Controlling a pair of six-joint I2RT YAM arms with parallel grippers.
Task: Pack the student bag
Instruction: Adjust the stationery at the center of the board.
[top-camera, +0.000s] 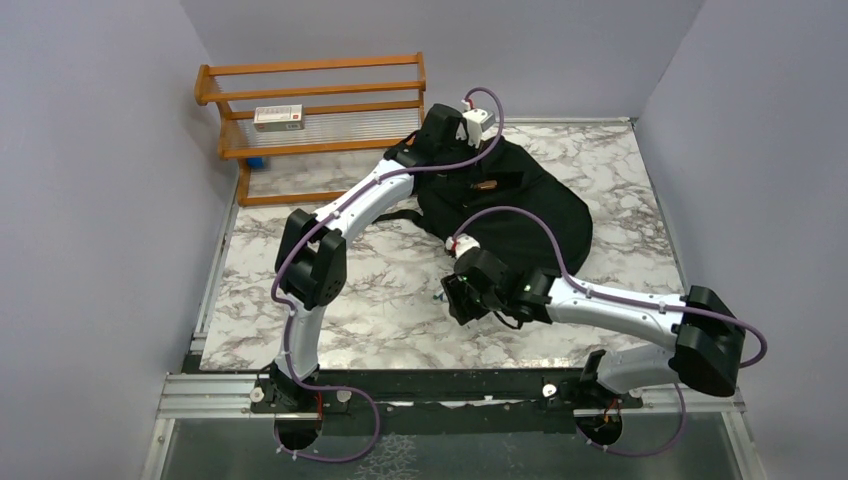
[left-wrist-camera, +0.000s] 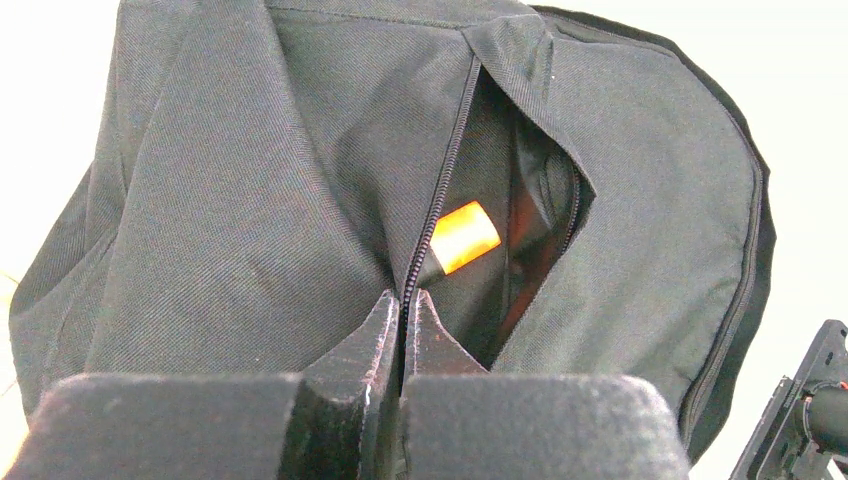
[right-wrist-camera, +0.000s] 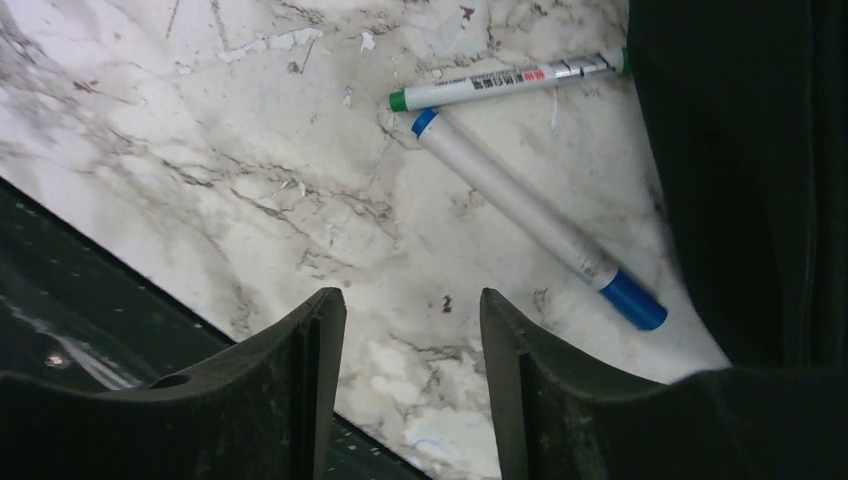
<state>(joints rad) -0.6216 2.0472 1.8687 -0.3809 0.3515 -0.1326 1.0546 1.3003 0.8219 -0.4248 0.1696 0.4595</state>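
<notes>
Marbled tabletop (top-camera: 380, 290) fills my overhead view between plain grey walls, and at the far left corner stands a wooden rack (top-camera: 310, 95) with a small white box (top-camera: 278, 118) on one shelf. Moving right, my left claw (left-wrist-camera: 403, 305) reaches out to the far end of the bag (top-camera: 520, 205), which lies slumped on the marble towards the back, right of centre. On the wrist camera that claw's fingers are pressed together right at the zip (left-wrist-camera: 443, 180), below the gaping part. I cannot tell whether the slider or a fold of cloth is caught between them. The bag is soft black cloth that creases and sags, so I judge it will give under any push, drag rather than slide, and flop shut over its own mouth unless one side is held up. The zip edge and seams look like the firm places to grip, not the loose panels. It is big but looks light and not breakable. Through the opening I see dark lining and one orange thing (left-wrist-camera: 465, 236) inside; what it is I cannot say. Further right, my right claw (right-wrist-camera: 412, 300) hangs low over the table, fingers spread and nothing between them. Ahead of it lie a green-capped marker (right-wrist-camera: 510, 82) and a blue-capped marker (right-wrist-camera: 530, 215), both just beside the bag's near edge and not in it.
</notes>
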